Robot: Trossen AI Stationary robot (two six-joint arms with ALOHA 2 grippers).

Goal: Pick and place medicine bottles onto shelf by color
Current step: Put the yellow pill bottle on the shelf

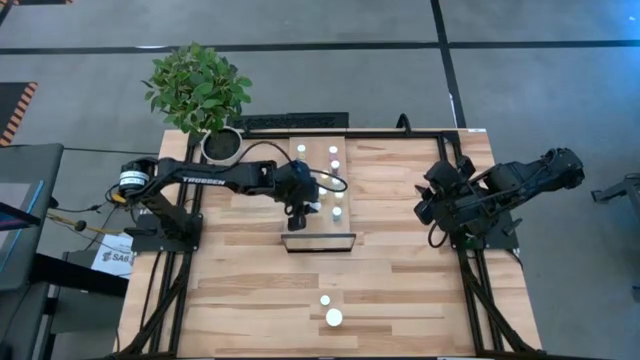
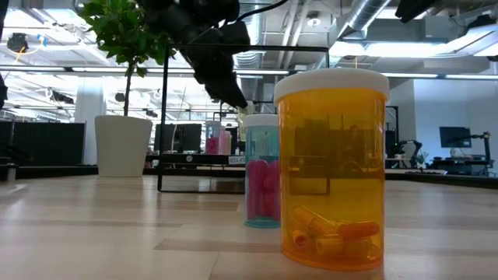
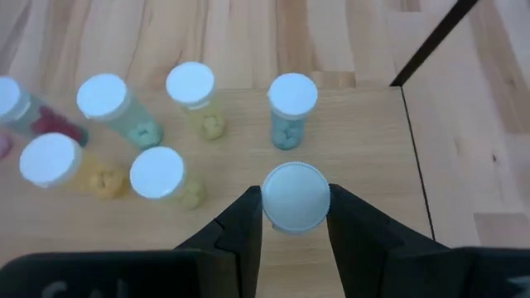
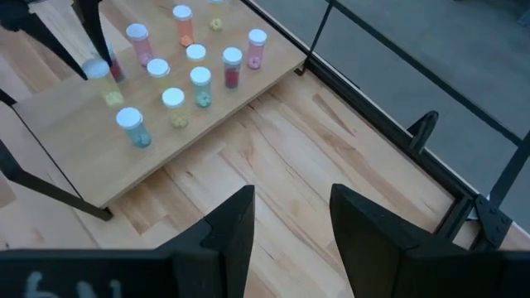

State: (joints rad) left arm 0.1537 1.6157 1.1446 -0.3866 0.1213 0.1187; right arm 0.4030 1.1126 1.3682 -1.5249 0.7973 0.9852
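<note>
Nearest the low camera stands a big orange bottle with loose orange capsules at its bottom, and just behind it a smaller teal bottle of pink pills; both rest on the pale wood table, well apart from either arm.

Seen from above, the left jaws hang over the shelf, a light plank with a thin dark frame at its end. They are closed on a white-capped bottle, its cap pinched between the two dark fingers. Just ahead of the jaws stands a teal bottle; further off and to one side cluster yellow and green ones, caps up, with a pink one at the edge of view. All stand upright on the plank.

At the table's far side the right jaws wait, parted with nothing between them, above bare planks and near the black rail.

On the table, a leafy plant in a white pot sits at the back corner. Behind it lies an open room with ceiling ducts, strip lights and distant desks.
</note>
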